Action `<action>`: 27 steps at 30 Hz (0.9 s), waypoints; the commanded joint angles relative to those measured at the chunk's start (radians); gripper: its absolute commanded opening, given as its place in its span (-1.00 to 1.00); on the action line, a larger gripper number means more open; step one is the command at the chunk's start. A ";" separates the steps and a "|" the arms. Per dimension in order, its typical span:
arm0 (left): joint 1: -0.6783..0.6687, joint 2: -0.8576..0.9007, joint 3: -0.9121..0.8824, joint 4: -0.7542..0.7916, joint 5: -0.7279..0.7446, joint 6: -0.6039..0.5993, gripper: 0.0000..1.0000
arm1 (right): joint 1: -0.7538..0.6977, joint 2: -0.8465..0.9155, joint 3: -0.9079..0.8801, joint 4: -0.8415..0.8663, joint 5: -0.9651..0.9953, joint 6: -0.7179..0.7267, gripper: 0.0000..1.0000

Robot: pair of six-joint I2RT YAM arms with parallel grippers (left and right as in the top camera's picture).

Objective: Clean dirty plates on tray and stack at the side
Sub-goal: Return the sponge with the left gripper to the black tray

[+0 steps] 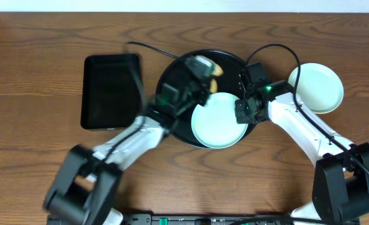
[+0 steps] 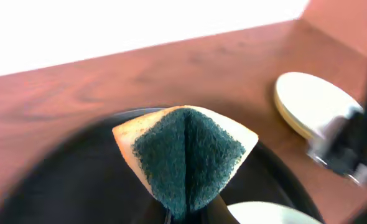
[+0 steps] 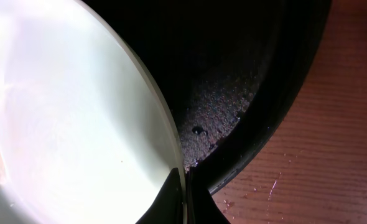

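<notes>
Black tray (image 1: pixel 231 65), 1 mint plate (image 1: pixel 217 120), sponge (image 2: pixel 186 155) above

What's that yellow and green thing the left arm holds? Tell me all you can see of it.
A sponge: soft yellow foam with a dark green scouring face, creased down the middle. The left pincer squeezes its lower end, holding it above the round black tray. Nothing else seems to touch it; a pale plate lies on the tray nearby. Wetness or dirt cannot be judged.
</notes>
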 commanded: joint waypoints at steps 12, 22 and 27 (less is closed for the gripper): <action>0.528 -0.104 0.023 -0.418 -0.011 0.017 -0.85 | -0.011 -0.009 -0.006 0.009 -0.003 -0.020 -0.97; 0.553 -0.010 0.022 -0.491 -0.156 0.017 -0.70 | -0.011 -0.009 -0.006 0.012 -0.003 -0.027 -0.97; 0.553 0.000 0.022 -0.492 -0.156 0.017 -0.21 | -0.011 -0.009 -0.006 0.022 0.001 -0.031 -0.97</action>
